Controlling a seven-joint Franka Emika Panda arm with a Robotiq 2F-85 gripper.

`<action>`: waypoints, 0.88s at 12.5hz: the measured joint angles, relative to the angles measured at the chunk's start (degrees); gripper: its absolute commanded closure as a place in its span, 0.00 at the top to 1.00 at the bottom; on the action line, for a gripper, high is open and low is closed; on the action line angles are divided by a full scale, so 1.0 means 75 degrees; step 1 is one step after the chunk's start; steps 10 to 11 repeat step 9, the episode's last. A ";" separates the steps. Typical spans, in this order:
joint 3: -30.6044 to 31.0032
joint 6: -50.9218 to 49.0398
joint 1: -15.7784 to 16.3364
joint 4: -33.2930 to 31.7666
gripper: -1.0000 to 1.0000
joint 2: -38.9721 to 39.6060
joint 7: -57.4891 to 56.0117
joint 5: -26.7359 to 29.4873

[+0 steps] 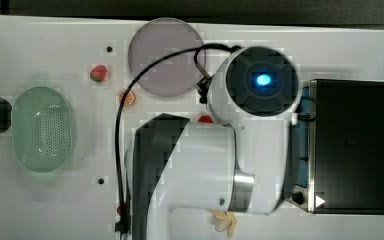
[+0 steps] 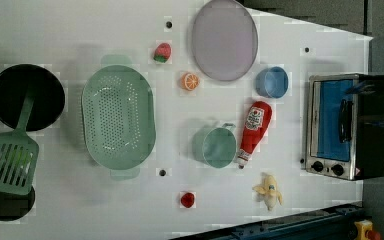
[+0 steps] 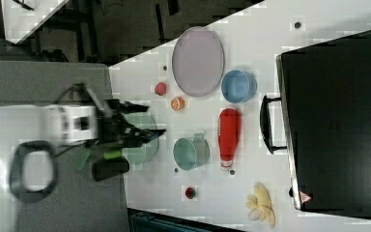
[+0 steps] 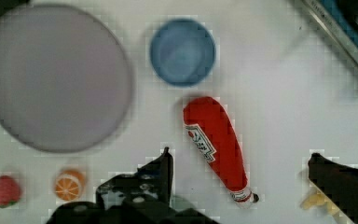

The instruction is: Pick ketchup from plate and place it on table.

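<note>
Red ketchup [image 4: 216,144] lies flat on the white desk [image 4: 279,93], off the plate [image 4: 51,74], between the blue dish [image 4: 182,51] and the banana [image 2: 269,191]. The hand [image 4: 240,170] hangs above it, spread and empty. Judged done: lift straight up, clear of the bottle.
</note>
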 measured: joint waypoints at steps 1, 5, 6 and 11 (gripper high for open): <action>0.0001 -0.0283 -0.0001 0.0403 1.00 -0.0047 0.0068 -0.0019; 0.0076 -0.1314 0.0055 0.1141 1.00 -0.0217 0.0166 -0.0022; 0.0122 -0.1631 0.0069 0.1164 1.00 -0.0243 0.0168 -0.0081; 0.0140 -0.1870 0.0141 0.1171 1.00 -0.0209 0.0168 0.0002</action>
